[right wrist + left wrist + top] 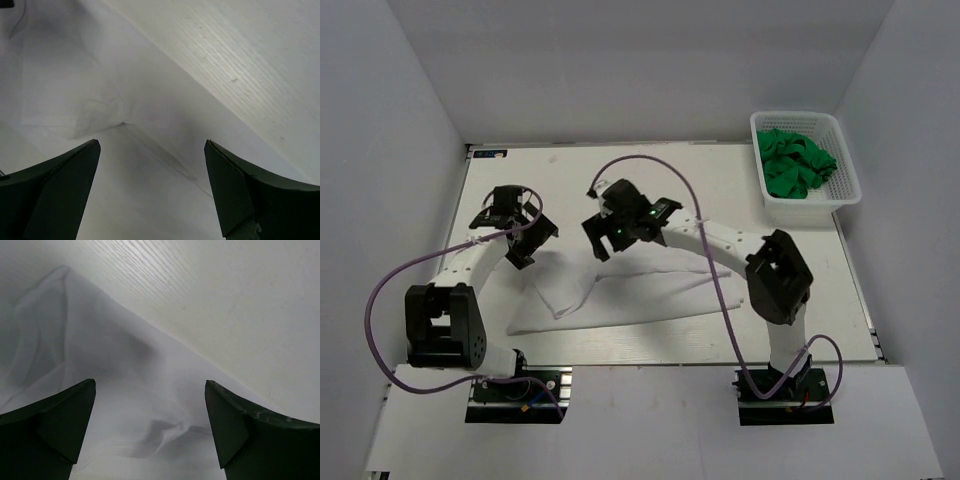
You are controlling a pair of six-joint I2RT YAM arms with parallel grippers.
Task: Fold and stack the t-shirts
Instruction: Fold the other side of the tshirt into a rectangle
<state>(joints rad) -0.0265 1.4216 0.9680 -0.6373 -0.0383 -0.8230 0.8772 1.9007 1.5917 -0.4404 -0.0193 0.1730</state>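
Lying on the table [720, 185], near-centre: white t-shirt [620, 300], rumpled at its left. Left gripper [150, 385] hovers over the shirt's left part, jaws spread, empty. Right gripper [150, 142] over its far edge, jaws likewise spread, empty. Far right: green t-shirts [795, 165] bunched in the white basket [798, 116].

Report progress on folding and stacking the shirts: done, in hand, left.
Done: nothing finished; no folded stack shows. In hand: the white t-shirt lies on the table, creased and partly doubled over, with the left gripper and right gripper both open above it, gripping nothing. Left: finishing that fold, then the green t-shirts, bunched in the basket at the far right corner, unfolded.
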